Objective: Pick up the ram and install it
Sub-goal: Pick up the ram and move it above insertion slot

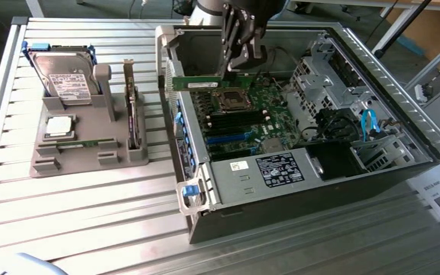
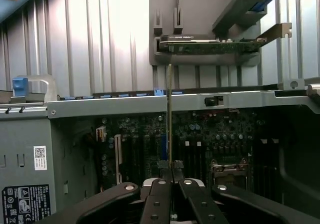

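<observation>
The ram (image 1: 195,82) is a long green stick held level above the open computer case (image 1: 297,183), over the far part of the motherboard (image 1: 262,114). My gripper (image 1: 235,67) is shut on it near its middle, and the stick juts toward the exterior view's left. In the wrist view the ram (image 2: 169,108) shows edge-on as a thin line rising from my shut fingers (image 2: 159,184), with the motherboard's slots (image 2: 150,144) behind it. The black memory slots (image 1: 231,122) lie below, just in front of the processor socket (image 1: 233,100).
A grey holder (image 1: 82,143) on the slatted table carries a hard drive (image 1: 66,74), a silver processor chip (image 1: 59,127) and an upright expansion card (image 1: 132,109) (image 2: 215,44). Inside the case are a drive cage (image 1: 319,74), a blue cable (image 1: 369,123) and a power supply (image 1: 281,169).
</observation>
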Controlling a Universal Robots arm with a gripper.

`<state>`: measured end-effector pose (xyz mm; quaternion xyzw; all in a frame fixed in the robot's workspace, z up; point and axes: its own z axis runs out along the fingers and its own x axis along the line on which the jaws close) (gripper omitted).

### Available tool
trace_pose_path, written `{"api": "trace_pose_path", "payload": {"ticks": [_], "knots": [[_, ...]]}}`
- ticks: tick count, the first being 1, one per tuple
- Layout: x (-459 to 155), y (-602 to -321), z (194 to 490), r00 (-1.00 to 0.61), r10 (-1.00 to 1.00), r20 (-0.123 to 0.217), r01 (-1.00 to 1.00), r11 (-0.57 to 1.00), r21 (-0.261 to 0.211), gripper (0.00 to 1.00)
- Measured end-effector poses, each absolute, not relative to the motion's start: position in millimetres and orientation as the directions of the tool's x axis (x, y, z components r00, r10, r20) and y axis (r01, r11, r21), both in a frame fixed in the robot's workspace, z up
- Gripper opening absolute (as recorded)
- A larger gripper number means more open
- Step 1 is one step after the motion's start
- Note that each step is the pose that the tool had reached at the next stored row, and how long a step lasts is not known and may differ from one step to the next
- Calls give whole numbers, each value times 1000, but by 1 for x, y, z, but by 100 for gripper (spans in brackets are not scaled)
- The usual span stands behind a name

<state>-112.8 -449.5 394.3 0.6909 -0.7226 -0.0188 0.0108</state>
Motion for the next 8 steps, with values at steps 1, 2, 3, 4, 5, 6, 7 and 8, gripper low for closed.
{"api": "trace_pose_path", "payload": {"ticks": [1, 2, 3, 4, 5, 6, 7, 8], "knots": [[-110, -450, 394, -45, -999, -10, -998, 44, 42, 11], [-107, -450, 394, -45, -999, -10, -998, 44, 42, 11], [-105, -450, 394, -44, -999, -10, -998, 44, 43, 11], [-102, -450, 394, -44, -999, -10, -998, 44, 43, 11], [-99, -450, 394, -44, -999, -10, -998, 43, 43, 11], [-96, -450, 394, -43, -999, -10, -998, 43, 43, 11], [-93, -450, 394, -43, -999, -10, -998, 43, 43, 11], [-91, -450, 394, -43, -999, -10, -998, 42, 44, 11]]}}
